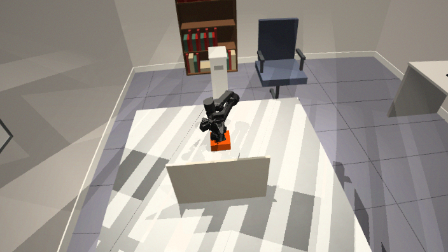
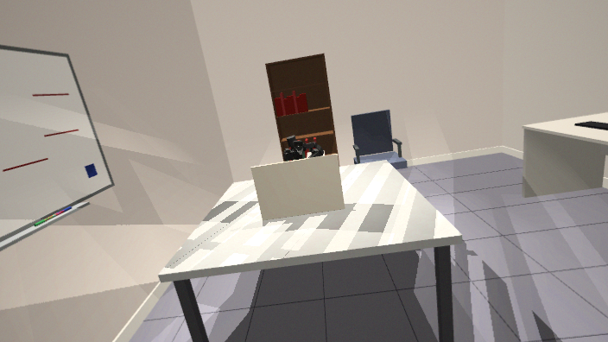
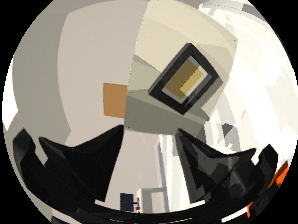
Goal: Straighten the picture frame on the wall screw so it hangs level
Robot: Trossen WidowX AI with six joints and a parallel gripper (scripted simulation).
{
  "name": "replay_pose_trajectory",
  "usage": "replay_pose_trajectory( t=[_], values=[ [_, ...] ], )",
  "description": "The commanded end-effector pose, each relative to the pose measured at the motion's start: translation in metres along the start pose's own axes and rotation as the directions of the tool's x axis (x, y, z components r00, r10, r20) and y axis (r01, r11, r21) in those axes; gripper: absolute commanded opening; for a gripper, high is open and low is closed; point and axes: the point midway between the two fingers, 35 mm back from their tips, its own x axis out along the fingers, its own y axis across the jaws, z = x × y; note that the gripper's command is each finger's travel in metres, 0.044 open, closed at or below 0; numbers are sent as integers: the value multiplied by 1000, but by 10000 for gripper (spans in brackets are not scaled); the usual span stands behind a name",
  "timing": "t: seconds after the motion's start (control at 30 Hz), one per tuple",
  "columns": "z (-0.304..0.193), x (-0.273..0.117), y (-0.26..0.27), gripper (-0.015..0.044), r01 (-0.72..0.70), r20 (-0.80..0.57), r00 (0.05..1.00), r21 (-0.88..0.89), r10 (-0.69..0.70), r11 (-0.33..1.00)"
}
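Note:
The picture frame (image 3: 173,71) has a dark border around a golden picture. It hangs on the front of the cream board (image 3: 165,25) (image 1: 219,182) (image 2: 298,187) and sits crooked against the board's edges. The screw and notched strip are hidden. The top and exterior views see only the board's back, so the picture frame does not show there. My gripper (image 3: 151,128) is partly open with nothing between its fingers. In the wrist view the fingertips are below the picture frame and apart from it. In the top and exterior views the gripper is too small and dark to make out clearly.
The folded black arm (image 1: 230,98) (image 2: 298,151) stands behind the board on an orange base (image 1: 220,146). The board stands upright on the white table (image 1: 283,127) (image 2: 389,224). A white pedestal (image 1: 219,77), a bookcase (image 1: 207,13) and a blue chair (image 1: 278,38) are beyond the table.

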Motion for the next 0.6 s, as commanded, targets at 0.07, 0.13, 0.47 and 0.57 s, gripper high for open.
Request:
replay_pose_trajectory(
  t=[0.07, 0.13, 0.47, 0.57],
  values=[
    [23, -18, -14, 260, -64, 134, 991, 274, 28, 959],
    [29, -24, -18, 260, -94, 175, 984, 347, 34, 933],
    [34, -28, -22, 260, -118, 206, 978, 398, 37, 910],
    [34, -28, -22, 260, -118, 206, 978, 398, 37, 910]
  ],
)
